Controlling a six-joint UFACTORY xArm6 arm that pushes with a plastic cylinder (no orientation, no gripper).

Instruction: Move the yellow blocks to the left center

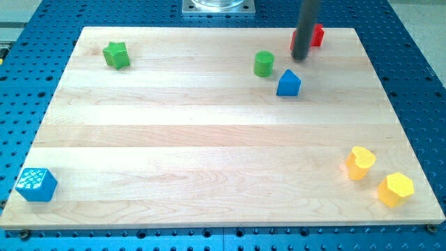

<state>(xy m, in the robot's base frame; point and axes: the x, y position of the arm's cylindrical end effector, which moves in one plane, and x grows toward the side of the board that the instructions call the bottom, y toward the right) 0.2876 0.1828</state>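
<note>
Here, two yellow blocks sit low at the view's right, well apart from my tip.

The yellow heart-shaped block (360,162) and the yellow hexagonal block (395,189) lie just beside each other near the wooden board's (209,153) right edge; neither shows a clear long axis. Bare wood stretches leftward from them. My tip (300,58), a bare rod holding nothing, is moving at the top, just in front of the red block (315,35), near the green cylinder (263,63) and blue block (288,83).

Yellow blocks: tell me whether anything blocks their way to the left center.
Nothing visible does. The yellow heart block and yellow hexagon block sit at the view's bottom right, and the board between them and the left center holds no blocks. My tip is at the view's top, beside the red block.
</note>
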